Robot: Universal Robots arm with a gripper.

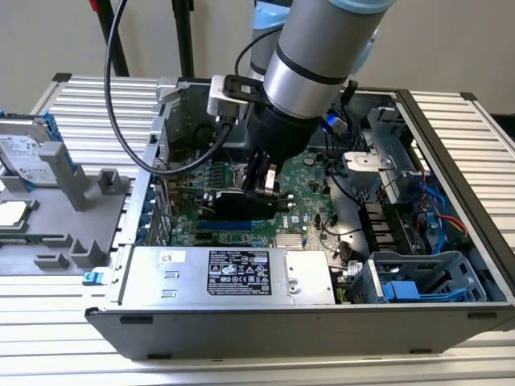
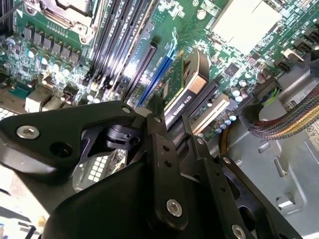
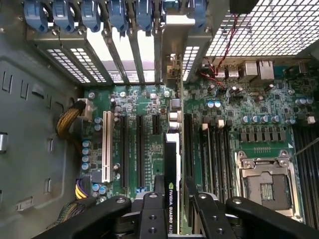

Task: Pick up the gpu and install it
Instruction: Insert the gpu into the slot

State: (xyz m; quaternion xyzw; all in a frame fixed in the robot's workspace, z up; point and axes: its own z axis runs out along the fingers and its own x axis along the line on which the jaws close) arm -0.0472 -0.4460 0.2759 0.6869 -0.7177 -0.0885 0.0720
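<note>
The black 2-fingered pincer [image 1: 264, 186] hangs from the grey arm inside the open grey metal computer case [image 1: 241, 322], low over the large green motherboard [image 1: 310, 181]. Its fingers are closed on the slim green card with a black cooler shroud, the gpu [image 3: 171, 189], which stands on edge between them and reaches from the fingertips down toward the board. In the first wrist view the 2 black fingers [image 3: 149, 214] press the card's top edge from either side, and the card runs straight away from the pincer toward the silver slotted rear wall of the case [image 3: 124, 55], in line with a gap between the blue-tabbed bracket bays. In the second wrist view the gpu [image 2: 187, 92] lies just beyond the fingertips [image 2: 164, 149], right beside a long blue expansion slot [image 2: 159, 74] and parallel to it; whether its edge is seated in a slot cannot be told.

To 1 side of the pincer sit the black expansion slots and a white one [image 3: 105, 147]; to the other, the black memory slots [image 3: 212, 154] and, farther out, the square silver CPU socket [image 3: 264, 184]. In the exterior view a silver power supply box [image 1: 229, 273] lies in the case on the near side of the pincer, and a grey parts tray [image 1: 56, 209] rests on the ribbed table well off to the exterior view's left.
</note>
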